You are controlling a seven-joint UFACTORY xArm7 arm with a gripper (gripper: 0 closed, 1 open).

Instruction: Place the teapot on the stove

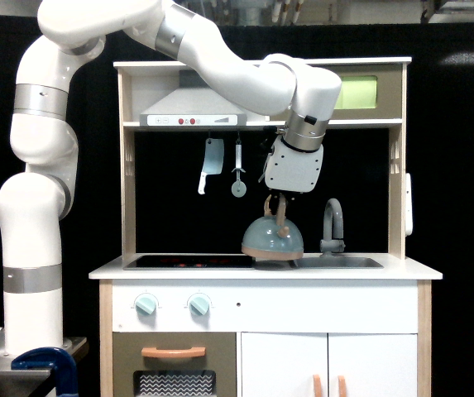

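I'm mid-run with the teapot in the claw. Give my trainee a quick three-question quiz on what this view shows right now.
1. True or false: the teapot is resting flat on the stove.
2. What is the claw gripping? A) the faucet B) the teapot's wooden handle C) the hanging cleaver
3. Fill in: the teapot hangs above the gap between the stove and the ____.

Key
1. False. It hangs tilted, lifted just off the counter, near the stove's right-hand edge in the exterior view.
2. B
3. sink
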